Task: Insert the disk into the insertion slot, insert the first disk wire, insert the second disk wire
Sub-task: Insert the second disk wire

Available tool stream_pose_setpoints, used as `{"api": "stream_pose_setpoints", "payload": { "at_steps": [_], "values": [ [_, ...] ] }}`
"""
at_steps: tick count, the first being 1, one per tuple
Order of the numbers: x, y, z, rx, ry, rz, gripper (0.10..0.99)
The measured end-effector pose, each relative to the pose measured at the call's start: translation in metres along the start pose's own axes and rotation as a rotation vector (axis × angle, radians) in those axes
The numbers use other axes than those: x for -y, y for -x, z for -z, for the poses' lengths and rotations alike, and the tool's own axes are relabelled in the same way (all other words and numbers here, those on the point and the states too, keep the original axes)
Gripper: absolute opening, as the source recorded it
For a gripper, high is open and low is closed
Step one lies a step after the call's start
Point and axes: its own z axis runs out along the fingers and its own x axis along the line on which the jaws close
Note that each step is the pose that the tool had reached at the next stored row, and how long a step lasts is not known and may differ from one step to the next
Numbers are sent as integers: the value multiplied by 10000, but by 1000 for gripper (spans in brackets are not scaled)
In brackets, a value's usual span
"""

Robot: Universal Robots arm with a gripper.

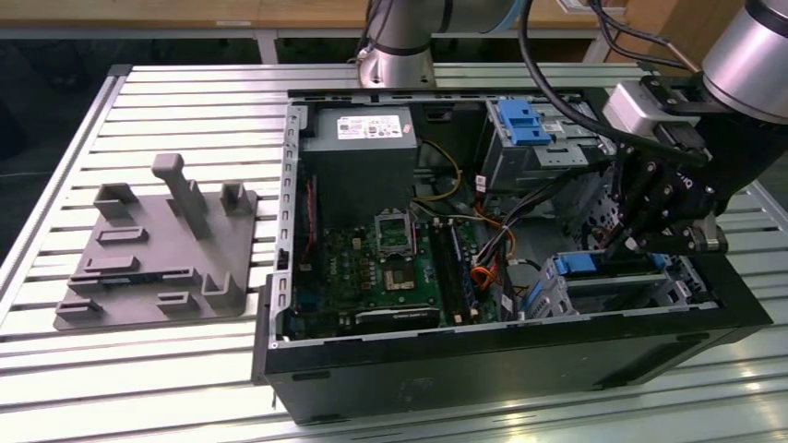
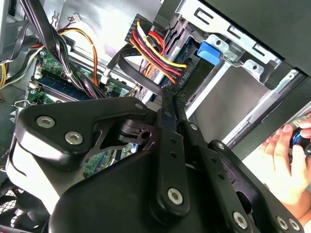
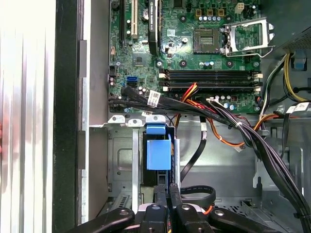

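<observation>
In the exterior view the open computer case (image 1: 493, 351) lies on a slatted table (image 1: 185, 101). The gripper (image 1: 622, 247) hangs above the insertion slot (image 1: 615, 291), where the disk (image 3: 159, 153) sits. In the first wrist view its fingers (image 3: 160, 194) are nearly closed over the disk, short of its blue end. Cables (image 3: 228, 121) run beside it. In the second wrist view, a person's hand (image 2: 286, 160) rests outside the case.
</observation>
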Motion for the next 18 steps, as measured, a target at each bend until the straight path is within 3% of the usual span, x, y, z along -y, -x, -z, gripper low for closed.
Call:
{"api": "stream_pose_setpoints", "payload": {
  "at_steps": [18],
  "values": [
    [6, 0, -69, -5, 1, -1, 145]
  ]
}}
